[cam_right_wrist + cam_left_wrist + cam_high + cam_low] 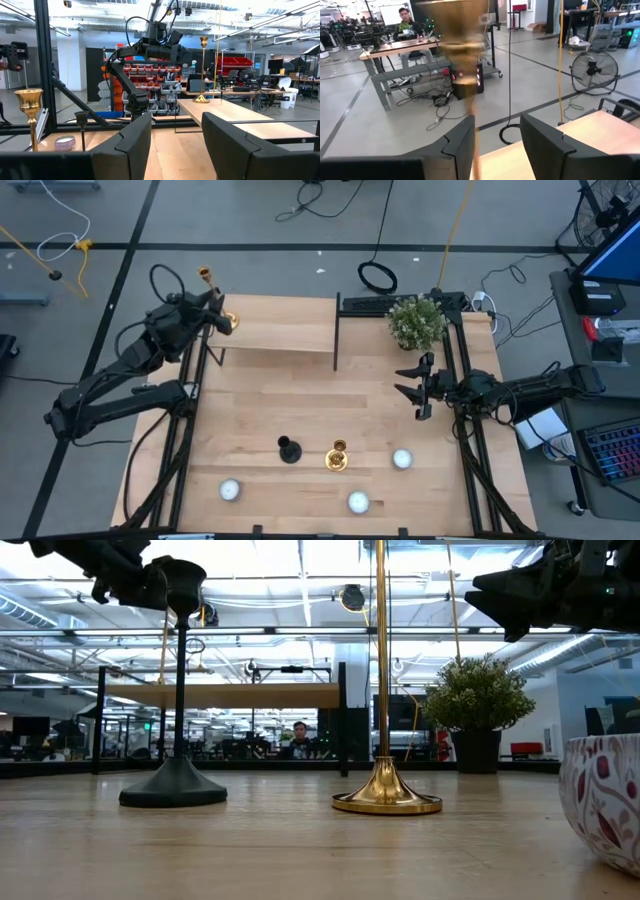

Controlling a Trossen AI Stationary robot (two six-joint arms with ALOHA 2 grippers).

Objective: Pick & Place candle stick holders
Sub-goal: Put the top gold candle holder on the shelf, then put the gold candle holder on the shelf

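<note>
High view: the left claw (213, 315) is over the far left corner of a raised wooden shelf (280, 325), and its fingers are spread apart. A gold candlestick (207, 280) stands right at this claw, on the shelf corner. In the left wrist view the gold stem (475, 145) sits in the gap between the two dark fingers (457, 145), and I cannot tell if they touch it.

The right claw (417, 388) waits over the right side of the wooden table (250, 410), fingers apart and holding nothing. A bushy green plant (416, 322) in a pot is just behind it. In front of this claw, near the front edge, stand a black candlestick (288, 449) and a second gold candlestick (337, 455), side by side. Three small white cups (401, 459) sit around them.

The floor is grey, with loose cables (378, 276) behind the table. A person (402, 20) sits at a desk far back in the room.
</note>
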